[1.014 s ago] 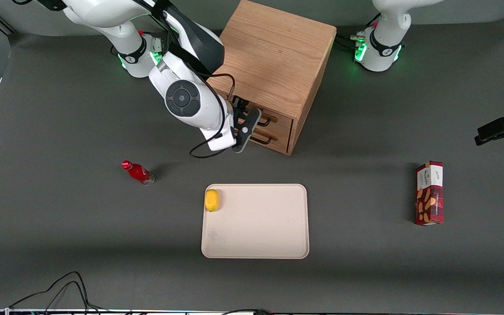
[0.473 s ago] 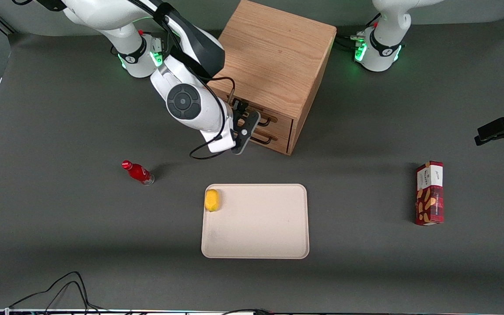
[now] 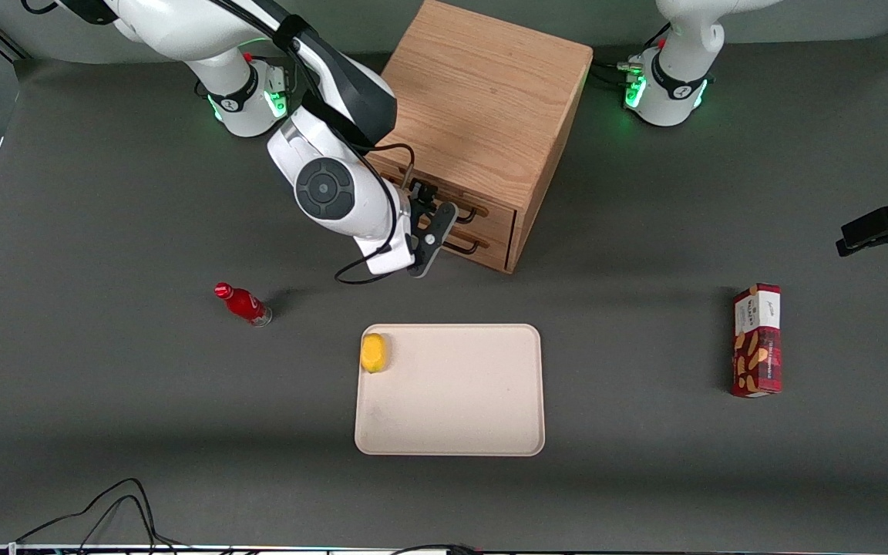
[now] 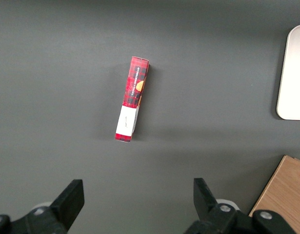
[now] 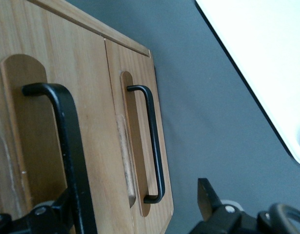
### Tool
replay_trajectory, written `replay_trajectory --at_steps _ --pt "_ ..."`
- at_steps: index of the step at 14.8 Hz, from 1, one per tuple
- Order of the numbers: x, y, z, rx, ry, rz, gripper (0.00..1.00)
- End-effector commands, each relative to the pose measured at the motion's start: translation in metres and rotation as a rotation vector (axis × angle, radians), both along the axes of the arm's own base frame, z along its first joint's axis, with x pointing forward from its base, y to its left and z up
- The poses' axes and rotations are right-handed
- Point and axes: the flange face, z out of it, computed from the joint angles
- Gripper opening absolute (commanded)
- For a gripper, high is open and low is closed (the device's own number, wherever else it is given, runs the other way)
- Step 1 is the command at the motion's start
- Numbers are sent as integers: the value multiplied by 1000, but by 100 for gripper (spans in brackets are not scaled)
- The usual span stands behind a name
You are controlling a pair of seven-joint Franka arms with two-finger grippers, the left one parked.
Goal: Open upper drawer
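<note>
Hardly any writing can be read here. The red plaid rectangular cardboard snack box, lying toward the parked arm's end of the table, carries a cursive word on its white end panel — too small to make out. The small red bottle with a red cap shows no legible label — nothing else bears text.

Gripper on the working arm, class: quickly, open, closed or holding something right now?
Gripper: open, holding nothing, in front of the cabinet, jaws either side of the upper drawer's handle.
</note>
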Motion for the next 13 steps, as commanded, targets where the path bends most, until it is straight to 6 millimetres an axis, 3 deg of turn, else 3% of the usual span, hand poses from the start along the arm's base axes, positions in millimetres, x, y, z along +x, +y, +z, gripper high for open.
replay_trajectory --at_steps 1,6,13 --pt "14 -5 -10 10 -9 -1 100" --pt "21 -12 -14 8 -5 -17 100" --pt "34 -21 -3 18 -19 -43 100"
